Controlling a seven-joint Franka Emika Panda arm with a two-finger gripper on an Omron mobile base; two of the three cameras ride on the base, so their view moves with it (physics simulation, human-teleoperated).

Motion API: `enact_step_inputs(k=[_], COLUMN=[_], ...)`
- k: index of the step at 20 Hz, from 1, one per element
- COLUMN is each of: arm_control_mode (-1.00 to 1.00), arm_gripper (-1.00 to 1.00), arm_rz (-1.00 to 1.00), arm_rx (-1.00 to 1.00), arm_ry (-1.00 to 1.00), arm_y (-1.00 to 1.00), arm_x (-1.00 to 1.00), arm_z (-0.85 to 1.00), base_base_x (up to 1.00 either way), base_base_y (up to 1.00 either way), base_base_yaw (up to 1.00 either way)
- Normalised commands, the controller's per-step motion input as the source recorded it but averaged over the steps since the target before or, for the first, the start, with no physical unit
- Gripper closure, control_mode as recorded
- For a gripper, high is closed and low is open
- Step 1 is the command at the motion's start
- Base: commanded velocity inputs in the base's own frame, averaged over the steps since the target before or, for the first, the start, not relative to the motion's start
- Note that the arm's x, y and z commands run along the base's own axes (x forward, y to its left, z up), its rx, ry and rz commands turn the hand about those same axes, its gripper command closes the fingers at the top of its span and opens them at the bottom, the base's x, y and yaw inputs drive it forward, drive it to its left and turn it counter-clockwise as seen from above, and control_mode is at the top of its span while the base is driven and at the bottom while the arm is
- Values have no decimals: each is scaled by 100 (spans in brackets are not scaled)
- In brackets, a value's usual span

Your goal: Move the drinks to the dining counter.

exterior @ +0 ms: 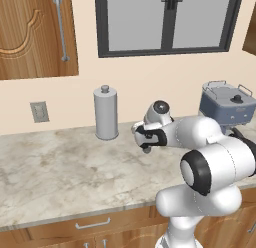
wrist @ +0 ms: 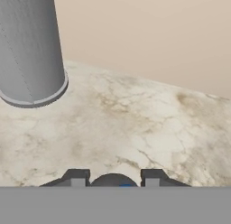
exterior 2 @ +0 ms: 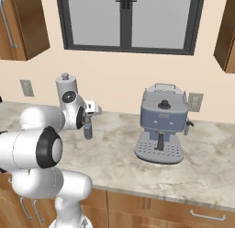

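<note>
Marble counter (exterior: 55, 167) under the window, from the grey canister (exterior: 106, 113) on the left to my gripper (wrist: 114, 180) at a small water bottle (exterior 2: 87, 129), fingers (wrist: 76, 177) narrowed against its cap, hold unconfirmed; I judge this the pickup, lift and island carry next.

Grey-blue water bottle (exterior 2: 87, 129) upright on marble counter (exterior 2: 114, 149).

Canister (exterior: 106, 113) stands on counter (exterior: 60, 167), left of coffee machine (exterior 2: 162, 123).
</note>
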Motion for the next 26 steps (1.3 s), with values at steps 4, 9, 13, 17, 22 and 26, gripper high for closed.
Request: enact_step_inputs(k=[4,9,13,17,22,26], arm_control_mode=[-100,-100,-100,-100,-100,-100], arm_gripper=[100,100,100,100,100,100], arm_rz=[0,-2,-5,-8,-9,-2], arm_rx=[-1,-3,-1,0,7,14], arm_ry=[-16,-44,-45,-35,-12,4], arm_y=[0,0,0,0,-16,-21], arm_x=[-8,-44,-64,-66,-83,-98], arm_z=[15,92,100,100,100,100], base_base_x=[0,0,0,0,0,0], base_base_y=[0,0,0,0,0,0], base_base_yaw=[0,0,0,0,0,0])
